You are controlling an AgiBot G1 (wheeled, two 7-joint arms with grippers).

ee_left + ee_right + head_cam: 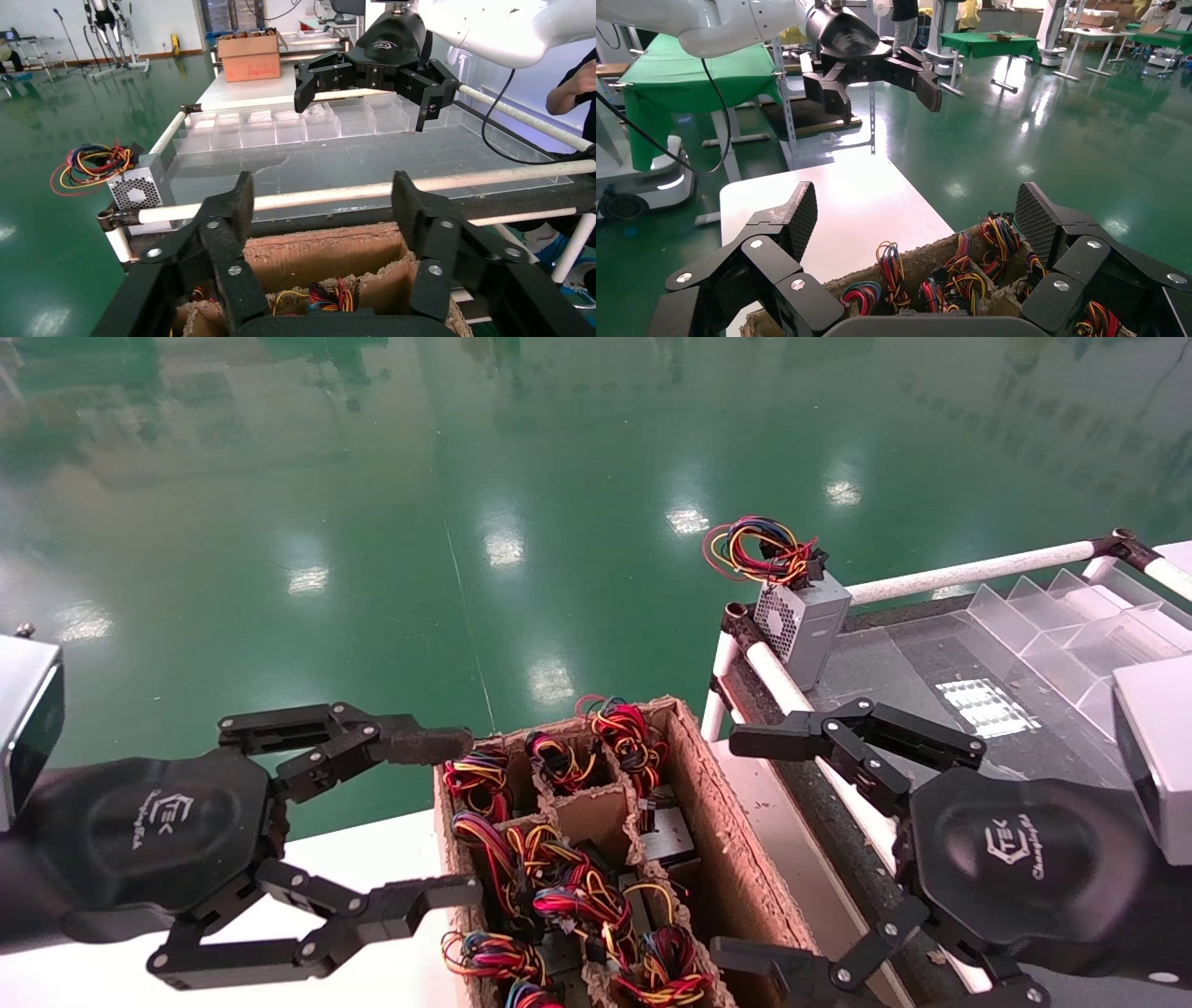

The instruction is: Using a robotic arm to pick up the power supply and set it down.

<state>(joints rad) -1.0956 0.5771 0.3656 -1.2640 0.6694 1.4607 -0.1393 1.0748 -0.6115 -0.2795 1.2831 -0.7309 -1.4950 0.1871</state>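
Two end effectors: left (pixel 447 817), right (pixel 745 845). One cardboard box (pixel 736 859). One grey power supply (pixel 803 621).

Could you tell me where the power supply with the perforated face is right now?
In the head view it stands upright at the railed table's far left corner, beyond the right claw: power supply.

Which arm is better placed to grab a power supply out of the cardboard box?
Probably the left. The left gripper hangs open at the cardboard box's rim, fingers toward the wired units. The right gripper, also open, sits on the far side, by the railed table.
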